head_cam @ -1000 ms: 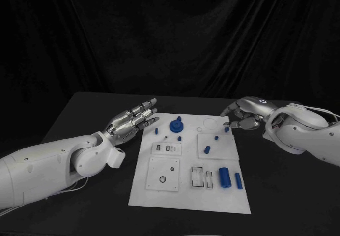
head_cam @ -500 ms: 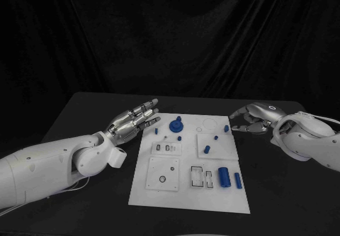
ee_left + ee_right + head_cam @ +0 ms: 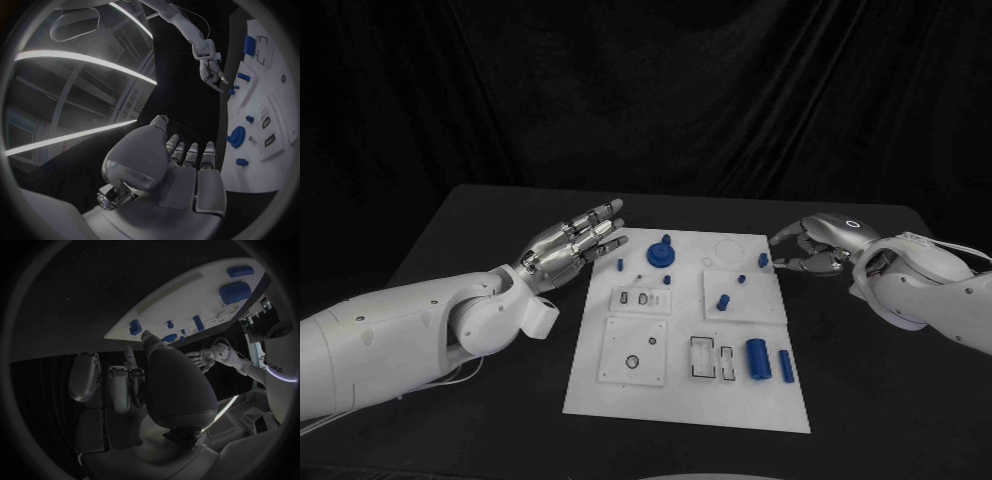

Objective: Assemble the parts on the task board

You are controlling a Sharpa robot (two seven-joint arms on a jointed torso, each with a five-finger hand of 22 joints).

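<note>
The white task board [image 3: 678, 395] lies in the middle of the black table. Blue parts sit on it: a round geared piece [image 3: 659, 258] at the far end, a small peg [image 3: 763, 260] at the far right edge, a thick cylinder [image 3: 756, 360] and a slim bar [image 3: 785, 367] nearer me. My left hand [image 3: 574, 245] hovers off the board's far left corner, fingers straight and apart, holding nothing. My right hand [image 3: 812, 246] is just right of the small peg, fingers curled in, with nothing seen in them. In the right wrist view the curled right hand's thumb tip overlaps the board's edge.
More small blue pieces [image 3: 723, 301] stand mid-board, and a peg [image 3: 619, 266] is near the left hand. Two raised white plates with cut-outs [image 3: 633, 363] occupy the board's near left. Black table surface surrounds the board; a dark curtain hangs behind.
My right hand has drawn back to the right, away from the board's far right edge and the small peg. The left hand and the parts have not moved.
</note>
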